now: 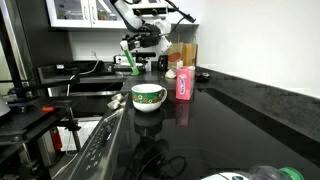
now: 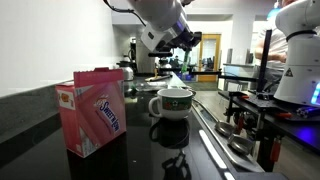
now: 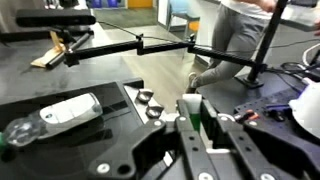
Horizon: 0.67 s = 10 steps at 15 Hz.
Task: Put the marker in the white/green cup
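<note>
The bright-green marker with its white end sits clamped between the fingers of my gripper in the wrist view. In an exterior view the gripper holds the marker upright, well above the counter and behind the white/green cup. The cup stands upright on the black counter, white outside with a green band, and looks empty. It also shows in an exterior view, with the gripper raised above and behind it. The robot arm's white base shows at the right of the wrist view.
A pink carton stands beside the cup; it is large in an exterior view. A clear plastic bottle lies on the counter. The counter edge and a stove lie on one side. Clutter stands at the back.
</note>
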Motion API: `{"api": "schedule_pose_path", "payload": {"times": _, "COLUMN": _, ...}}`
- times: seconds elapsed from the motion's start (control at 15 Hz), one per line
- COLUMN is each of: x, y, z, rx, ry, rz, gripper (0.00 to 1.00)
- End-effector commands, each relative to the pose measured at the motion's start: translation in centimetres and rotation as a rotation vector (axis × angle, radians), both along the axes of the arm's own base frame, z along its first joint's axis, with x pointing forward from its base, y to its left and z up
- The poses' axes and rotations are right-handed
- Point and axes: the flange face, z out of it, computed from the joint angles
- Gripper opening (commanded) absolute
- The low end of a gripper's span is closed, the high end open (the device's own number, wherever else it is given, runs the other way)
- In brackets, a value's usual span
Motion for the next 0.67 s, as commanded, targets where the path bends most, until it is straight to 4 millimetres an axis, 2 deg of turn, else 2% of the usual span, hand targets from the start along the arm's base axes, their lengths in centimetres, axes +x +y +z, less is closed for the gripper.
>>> {"api": "schedule_pose_path", "payload": {"times": 0.0, "x": -0.2, "y": 1.2, "z": -2.2, "rx": 0.006, "ry": -0.034, "rz": 0.043, "gripper": 0.05}}
{"api": "schedule_pose_path", "payload": {"times": 0.2, "x": -0.2, "y": 2.2, "z": -4.7, "rx": 0.013, "ry": -0.061, "rz": 0.052, "gripper": 0.05}}
{"api": "schedule_pose_path", "payload": {"times": 0.33, "x": 0.2, "y": 2.5, "z": -6.3, "rx": 0.024, "ry": -0.120, "rz": -0.003, "gripper": 0.05}}
{"api": "schedule_pose_path", "payload": {"times": 0.6, "x": 2.0, "y": 3.3, "z": -7.4, "rx": 0.105, "ry": -0.247, "rz": -0.136, "gripper": 0.05}}
